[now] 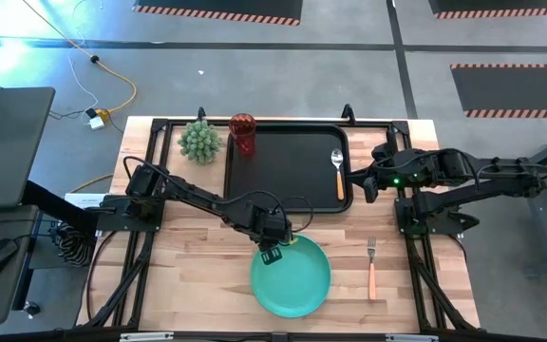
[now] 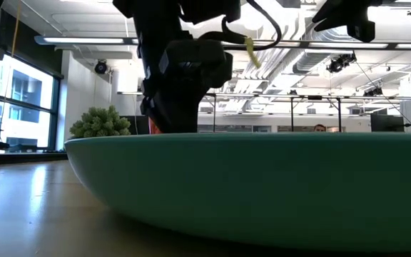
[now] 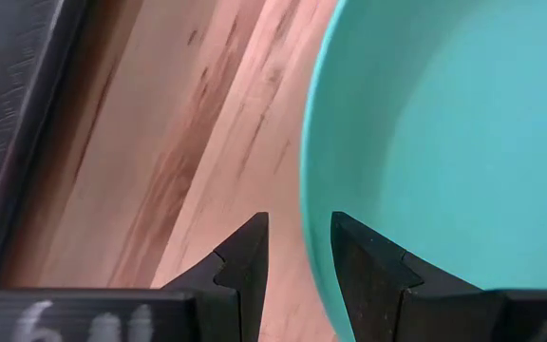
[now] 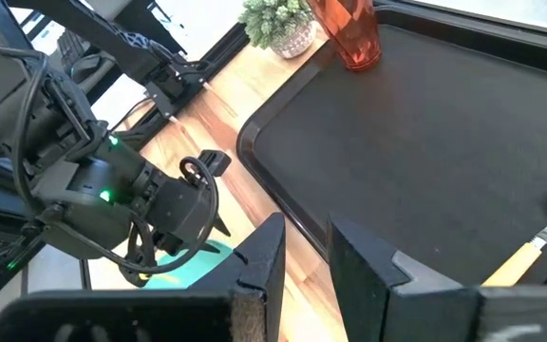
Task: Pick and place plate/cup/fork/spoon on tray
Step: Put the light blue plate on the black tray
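- While your left hand (image 1: 274, 253) is straddling the plate (image 1: 292, 280) rim with fingers spread, the tray (image 1: 288, 171) edge is lying just beside it.
- Your right hand (image 1: 368, 180) is hovering, slightly parted, near the spoon (image 1: 338, 171).

We find the tray (image 1: 288, 166) at the back of the surface (image 1: 188, 285), holding the cup (image 1: 243, 134) in its back left corner and the spoon (image 1: 338, 172) along its right side. The plate (image 1: 297, 280) lies in front of it, the fork (image 1: 371, 268) to the plate's right, a plant (image 1: 199, 141) left of the tray.
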{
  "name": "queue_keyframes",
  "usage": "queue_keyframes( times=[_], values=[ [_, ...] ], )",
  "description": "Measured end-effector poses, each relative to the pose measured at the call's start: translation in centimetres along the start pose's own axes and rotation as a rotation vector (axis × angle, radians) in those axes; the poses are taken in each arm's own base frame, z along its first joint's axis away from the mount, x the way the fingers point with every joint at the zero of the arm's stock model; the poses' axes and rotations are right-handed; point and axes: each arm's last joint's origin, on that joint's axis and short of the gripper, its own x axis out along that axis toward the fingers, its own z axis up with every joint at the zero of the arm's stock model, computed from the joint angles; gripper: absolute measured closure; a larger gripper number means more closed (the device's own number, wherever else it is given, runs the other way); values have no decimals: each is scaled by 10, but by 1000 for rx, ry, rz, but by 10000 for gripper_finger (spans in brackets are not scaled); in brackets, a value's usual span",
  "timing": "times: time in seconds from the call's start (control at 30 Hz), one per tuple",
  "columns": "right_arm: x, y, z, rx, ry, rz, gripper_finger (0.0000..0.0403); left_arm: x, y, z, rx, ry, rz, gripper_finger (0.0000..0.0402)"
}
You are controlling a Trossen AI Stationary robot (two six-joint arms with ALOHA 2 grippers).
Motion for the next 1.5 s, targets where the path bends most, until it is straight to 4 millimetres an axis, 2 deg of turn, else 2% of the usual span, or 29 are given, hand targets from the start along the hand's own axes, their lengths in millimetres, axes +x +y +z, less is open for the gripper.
queue_keyframes(
  times=[0.43,0.7,0.83,1.07,1.5],
  values=[
    [4,1,-1,-4,11,-10,331,1,1,-1,13,6,-2,296],
    [4,1,-1,-4,11,-10,331,9,1,-2,9,18,7,297],
    [4,1,-1,-4,11,-10,331,11,1,-3,8,31,9,317],
    [4,1,-1,-4,11,-10,331,10,0,-2,2,33,-19,389],
    [4,1,-1,-22,11,-10,331,8,9,5,-52,74,-96,399]
  ],
)
